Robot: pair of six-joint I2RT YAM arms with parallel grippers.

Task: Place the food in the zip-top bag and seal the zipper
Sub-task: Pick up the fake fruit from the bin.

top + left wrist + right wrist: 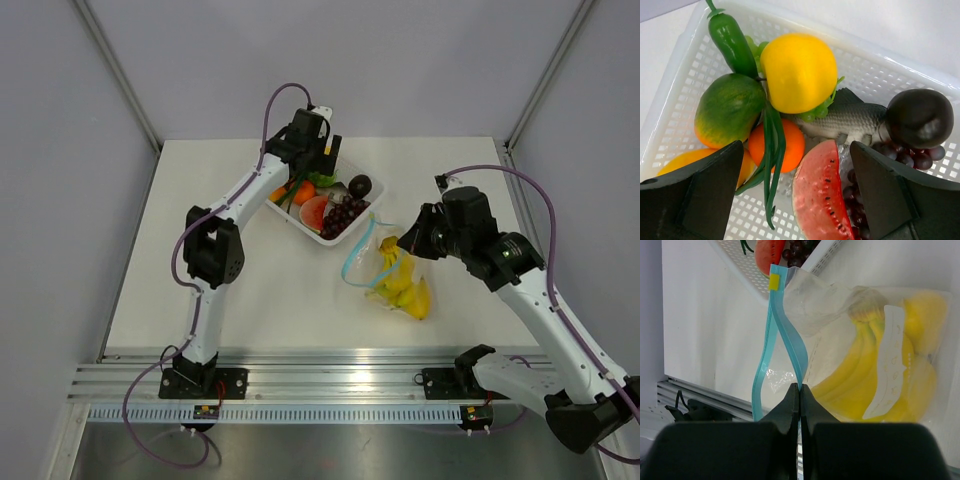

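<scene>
Bag pinned, next pick ready.
My right gripper [799, 387] pinches the zipper [774, 330], lower centre, steadying the bag [840, 305]; left gripper [796, 147] hangs spread over the tray [890, 70].

The white tray [880, 75] is packed with toy produce [799, 72]; only narrow gaps are left between pieces under the spread left gripper [796, 170]. Beside its near corner the way is blocked by the zip-top bag [392, 268], its zipper [775, 300] pinched by the right gripper [800, 390]. Bare table [250, 270] is left beyond the bag's left side.
</scene>
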